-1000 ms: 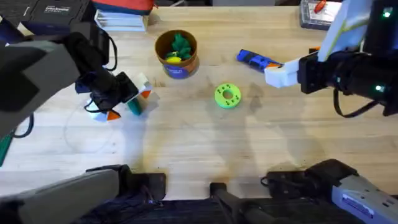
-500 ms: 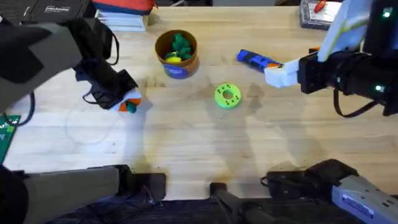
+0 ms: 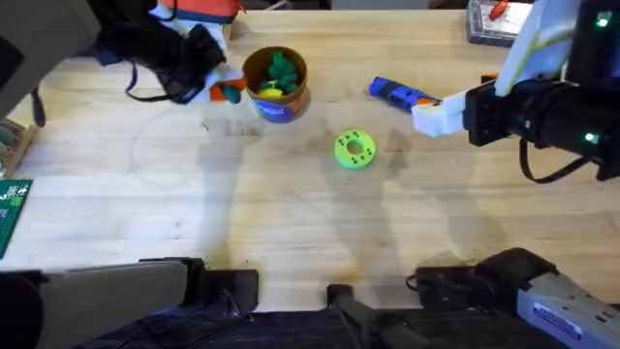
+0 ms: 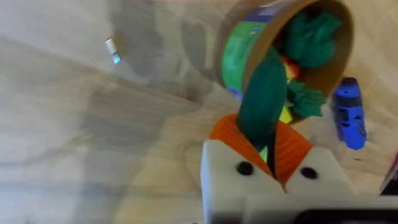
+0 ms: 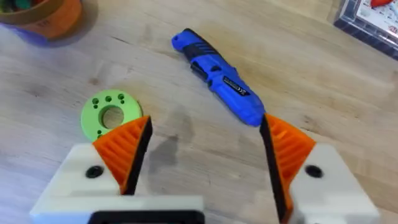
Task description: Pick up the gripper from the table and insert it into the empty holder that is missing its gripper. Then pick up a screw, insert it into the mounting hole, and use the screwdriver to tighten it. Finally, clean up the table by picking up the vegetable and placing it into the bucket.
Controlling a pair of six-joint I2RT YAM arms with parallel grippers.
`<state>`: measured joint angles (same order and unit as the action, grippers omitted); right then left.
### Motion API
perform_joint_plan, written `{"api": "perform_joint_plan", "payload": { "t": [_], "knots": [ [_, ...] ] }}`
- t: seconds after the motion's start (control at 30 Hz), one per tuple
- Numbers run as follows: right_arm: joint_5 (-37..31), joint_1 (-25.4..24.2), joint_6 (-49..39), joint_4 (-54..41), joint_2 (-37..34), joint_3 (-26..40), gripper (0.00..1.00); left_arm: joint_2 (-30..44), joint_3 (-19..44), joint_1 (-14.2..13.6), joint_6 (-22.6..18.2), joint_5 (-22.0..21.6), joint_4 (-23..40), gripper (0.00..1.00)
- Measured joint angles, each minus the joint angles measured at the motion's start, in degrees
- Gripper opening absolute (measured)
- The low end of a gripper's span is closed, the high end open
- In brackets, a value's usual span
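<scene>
My left gripper [image 3: 225, 90] is shut on the vegetable [image 4: 264, 87], a dark-green oblong held between the orange pads. It hangs just left of the bucket [image 3: 275, 107], and in the left wrist view the vegetable's tip reaches the bucket's rim [image 4: 236, 56]. The blue screwdriver [image 3: 399, 94] lies on the table to the right of the bucket. Just past its end stands my right gripper [image 3: 436, 114], open with nothing between its orange pads [image 5: 124, 149]. The screwdriver [image 5: 217, 78] lies ahead of them. A small metal piece, maybe a screw [image 4: 113, 51], lies on the wood. The loose gripper and the empty holder are out of view.
A bright green ring disc [image 3: 355, 149] sits in front of the bucket. A leafy green toy [image 3: 282, 66] and a yellow piece lie inside the bucket. Books [image 3: 189, 24] stand at the back left, a case [image 3: 494, 19] at the back right, a circuit board [image 3: 12, 208] at the left edge.
My left gripper has carried the vegetable from the left part of the table back and to the right, up to the bucket. The right arm has not moved.
</scene>
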<state>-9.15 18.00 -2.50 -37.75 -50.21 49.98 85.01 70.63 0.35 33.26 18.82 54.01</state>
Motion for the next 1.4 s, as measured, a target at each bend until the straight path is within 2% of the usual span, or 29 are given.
{"api": "perform_joint_plan", "payload": {
  "t": [0.1,0.17,0.3,0.43,0.57,0.6,0.67,0.7,0.97,1.1,1.27,1.4],
  "knots": [
    [0.0,0.0,0.0,0.02,0.02,0.0,0.994,0.0,0.0,-2.87,-2.45,1.9,-6.23,0.018],
    [0.0,0.0,0.0,0.02,0.0,0.0,0.994,0.0,0.0,-4.62,-4.7,2.64,-9.89,0.068],
    [0.0,0.0,0.0,0.02,-0.01,0.02,0.994,0.0,0.0,-7.42,-9.31,3.21,-14.93,0.315],
    [0.0,0.0,0.0,-0.01,-0.01,0.0,0.994,0.0,0.02,-8.14,-11.6,2.54,-16.06,0.477],
    [0.0,0.0,0.01,0.02,0.02,0.0,0.994,0.0,0.02,-8.03,-12.57,1.95,-15.72,0.566],
    [0.0,0.0,0.02,0.02,0.01,0.01,0.994,0.0,0.02,-8.03,-12.82,1.9,-15.65,0.654],
    [0.0,0.0,0.01,0.02,0.01,0.0,0.994,0.0,0.02,-8.03,-12.99,1.9,-15.64,0.935],
    [0.0,0.0,0.01,0.02,-0.01,0.0,0.994,0.0,0.02,-8.03,-13.1,1.83,-15.63,0.974],
    [0.0,0.0,0.02,-0.03,0.02,0.0,0.994,0.0,0.02,-8.03,-13.32,1.54,-15.6,0.985],
    [0.0,0.0,0.13,-1.25,0.0,0.0,0.994,-0.16,0.02,-8.03,-14.01,3.44,-13.71,0.985],
    [2.46,0.0,1.26,-7.72,0.02,1.79,0.994,-4.37,0.02,-8.03,-20.05,7.76,-5.0,0.985],
    [5.82,0.0,1.51,-16.71,0.02,7.67,0.994,-10.04,0.02,-8.03,-25.89,9.55,4.54,0.985]
  ]
}}
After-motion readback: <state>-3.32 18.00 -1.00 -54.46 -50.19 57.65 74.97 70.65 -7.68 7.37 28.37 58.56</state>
